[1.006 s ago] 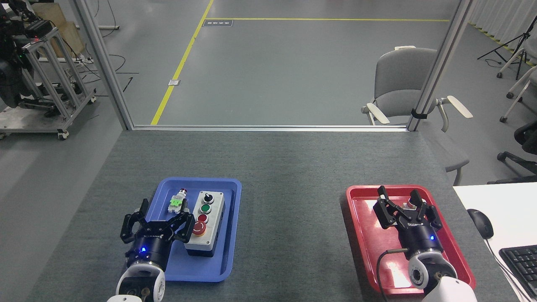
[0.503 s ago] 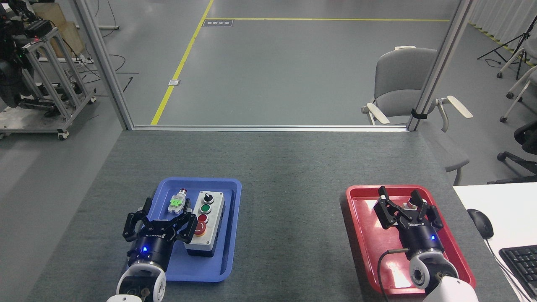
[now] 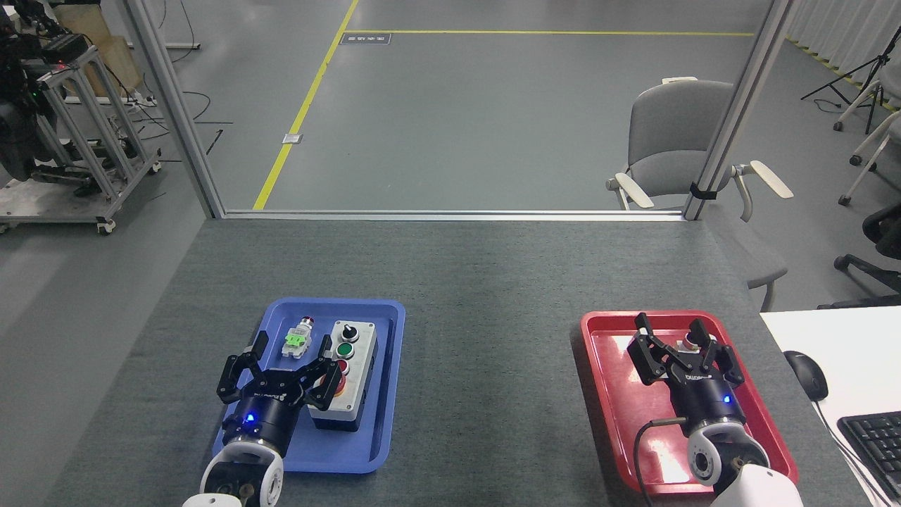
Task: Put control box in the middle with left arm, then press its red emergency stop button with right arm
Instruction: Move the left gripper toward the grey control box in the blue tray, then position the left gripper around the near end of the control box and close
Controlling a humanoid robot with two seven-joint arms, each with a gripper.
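Observation:
The control box lies lengthwise in the blue tray, knob end away from me. Its red emergency stop button is at the near end, partly covered by a claw. My left gripper hovers open over the tray's left half, just left of the box, nothing between its fingers. My right gripper, with the looped black cable, stands open over the red tray, a small red-tipped part just behind its fingers. The middle of the dark-grey tabletop lies between the two trays.
A tiny white-and-green switch part lies in the blue tray left of the box. A white desk with a mouse and keyboard abuts the table's right side. A grey chair stands beyond the far edge.
My left gripper has shifted right and a little forward, closer to the control box, now overlapping its near end. The right arm has stayed still.

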